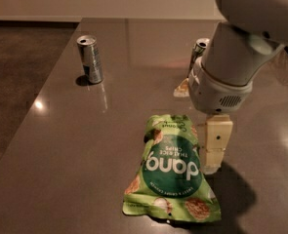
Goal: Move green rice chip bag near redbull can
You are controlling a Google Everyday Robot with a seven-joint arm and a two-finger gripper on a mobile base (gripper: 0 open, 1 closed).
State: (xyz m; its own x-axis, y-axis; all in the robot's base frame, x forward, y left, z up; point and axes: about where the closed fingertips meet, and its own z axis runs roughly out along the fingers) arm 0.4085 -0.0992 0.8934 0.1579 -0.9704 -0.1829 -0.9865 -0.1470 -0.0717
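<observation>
The green rice chip bag (172,172) lies flat on the dark table, near the front centre, with its "dang" circle facing up. The redbull can (90,59) stands upright at the far left of the table, well apart from the bag. My gripper (215,150) hangs from the big white arm and hovers above the table by the bag's right edge, not yet touching it. It holds nothing that I can see.
A second can (199,47) stands at the back, mostly hidden behind my arm. The dark table (75,145) has its left edge running diagonally, with brown floor beyond it. The small pale thing beside the arm is my gripper's other finger.
</observation>
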